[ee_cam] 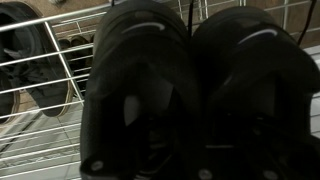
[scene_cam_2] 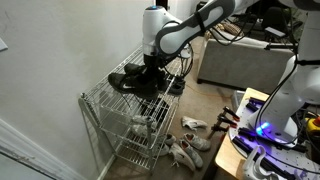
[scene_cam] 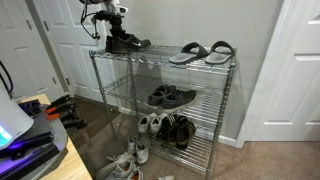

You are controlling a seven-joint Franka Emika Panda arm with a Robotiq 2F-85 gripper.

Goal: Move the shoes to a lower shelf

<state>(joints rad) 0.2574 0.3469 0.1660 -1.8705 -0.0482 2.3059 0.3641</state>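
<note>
The black lace-up shoes stand side by side on the top tier of the chrome wire rack, at one end; they also show in an exterior view. In the wrist view both shoes fill the frame, heels up. My gripper is down at the shoes' heel openings, also in an exterior view. Its fingers are lost in the dark, so I cannot tell their state. The middle tier lies below, bare under the shoes.
Grey slide sandals lie on the top tier's other end. Dark shoes sit on the middle tier. White sneakers and more shoes lie at the bottom and on the floor. A desk with a lit device stands near.
</note>
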